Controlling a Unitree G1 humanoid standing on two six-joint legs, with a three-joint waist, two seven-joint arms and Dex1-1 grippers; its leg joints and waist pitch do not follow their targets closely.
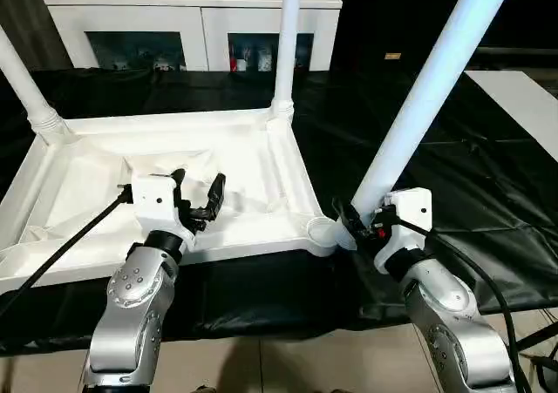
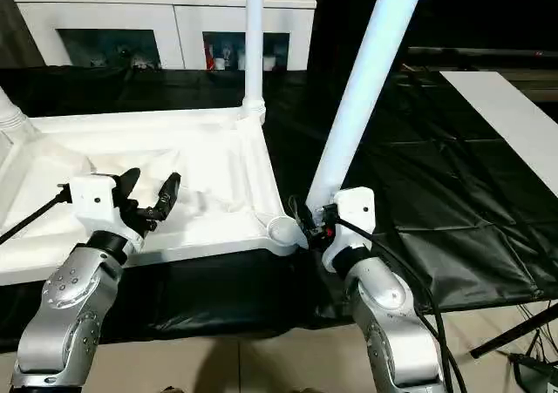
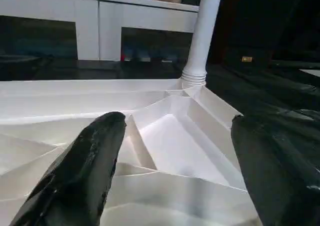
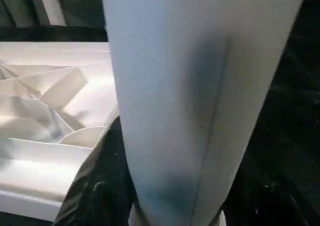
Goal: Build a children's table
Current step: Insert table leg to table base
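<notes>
Tabletop (image 1: 166,193) lies upside down on the surface (image 1: 436,201), left; two legs (image 1: 286,36) stand in far corner sockets; cabinet (image 1: 192,14) behind.

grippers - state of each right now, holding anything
left gripper: open, empty, over the table top.
right gripper: closed on a leg.

So the white plastic table top (image 1: 261,149) is lying upside down, ribbed underside facing up, with a round socket at each corner. Two legs are already standing upright in the far corners: one at the far right corner (image 1: 286,36), one at the far left (image 1: 26,84). A third long tapered tube leg (image 1: 427,88) is off the top, leaning at a tilt just beside the near right corner, thick end down. That near right socket (image 1: 321,230) is open, nothing in it.
</notes>
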